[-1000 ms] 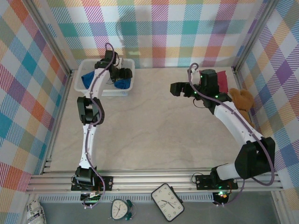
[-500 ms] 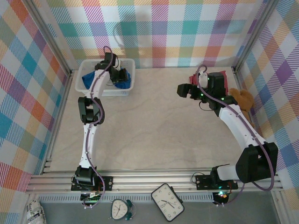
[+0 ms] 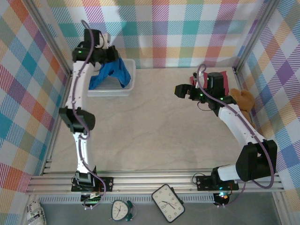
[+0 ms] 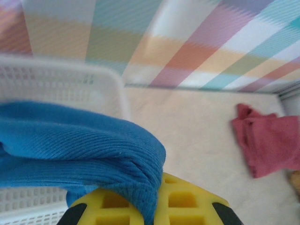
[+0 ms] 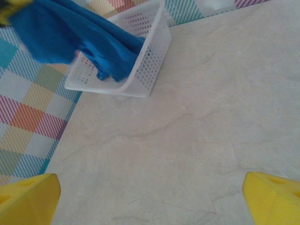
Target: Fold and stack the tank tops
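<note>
We see the left gripper (image 3: 111, 56) clamped on the ribbed blue tank top (image 3: 112, 73), which hangs bunched; the right gripper (image 3: 180, 90) stands apart.

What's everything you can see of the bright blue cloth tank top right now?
The bright blue tank top is a soft ribbed knit; the ribs are plain in the left wrist view. It is unfolded and bunched, held up off the table in a long hanging drape. The left gripper is shut on its upper edge. Its lower end hangs down inside the white plastic mesh basket at the table's far left corner. I see nothing else touching it.
</note>
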Robot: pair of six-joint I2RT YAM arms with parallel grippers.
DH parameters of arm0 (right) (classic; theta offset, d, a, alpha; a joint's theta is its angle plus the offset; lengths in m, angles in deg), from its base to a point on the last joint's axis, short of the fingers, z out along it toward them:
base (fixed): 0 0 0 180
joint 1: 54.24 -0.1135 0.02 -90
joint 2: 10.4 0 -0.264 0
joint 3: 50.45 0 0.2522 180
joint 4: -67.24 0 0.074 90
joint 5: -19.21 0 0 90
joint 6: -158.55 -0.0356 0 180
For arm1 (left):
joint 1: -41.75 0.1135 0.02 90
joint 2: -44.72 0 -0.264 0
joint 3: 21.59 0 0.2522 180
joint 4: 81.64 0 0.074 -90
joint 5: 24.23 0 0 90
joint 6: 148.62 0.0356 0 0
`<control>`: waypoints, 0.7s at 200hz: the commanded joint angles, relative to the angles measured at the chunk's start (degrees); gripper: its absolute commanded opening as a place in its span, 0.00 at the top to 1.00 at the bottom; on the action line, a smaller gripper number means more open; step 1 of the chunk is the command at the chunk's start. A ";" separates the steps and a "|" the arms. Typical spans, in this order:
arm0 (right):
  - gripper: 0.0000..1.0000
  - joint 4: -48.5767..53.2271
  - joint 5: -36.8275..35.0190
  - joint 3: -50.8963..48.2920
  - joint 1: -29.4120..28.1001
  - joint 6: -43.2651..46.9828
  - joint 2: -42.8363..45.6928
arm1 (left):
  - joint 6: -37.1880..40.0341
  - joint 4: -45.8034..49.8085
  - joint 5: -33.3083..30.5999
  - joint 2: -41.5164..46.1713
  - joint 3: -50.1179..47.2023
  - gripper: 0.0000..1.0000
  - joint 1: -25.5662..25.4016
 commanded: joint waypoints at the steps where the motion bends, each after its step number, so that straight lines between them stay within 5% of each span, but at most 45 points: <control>1: 0.01 -3.08 3.16 -0.24 -0.55 -0.05 -0.68 | 1.57 2.53 0.50 8.57 0.22 1.00 -1.27; 38: 0.01 -3.36 3.37 0.11 -0.80 1.82 -0.15 | 1.43 0.93 -0.51 19.76 -0.06 1.00 -6.33; 73: 0.01 -2.81 2.76 -1.60 -0.92 5.14 3.38 | -7.14 -4.64 5.22 27.57 -8.06 1.00 -11.15; 103: 0.01 -4.05 1.95 -7.71 -1.64 8.70 9.46 | -15.34 -14.12 5.16 35.65 -26.22 1.00 -18.58; 140: 0.03 -5.16 -1.17 -17.01 -4.74 12.49 18.16 | -34.68 -33.78 4.06 44.85 -56.05 0.98 -25.58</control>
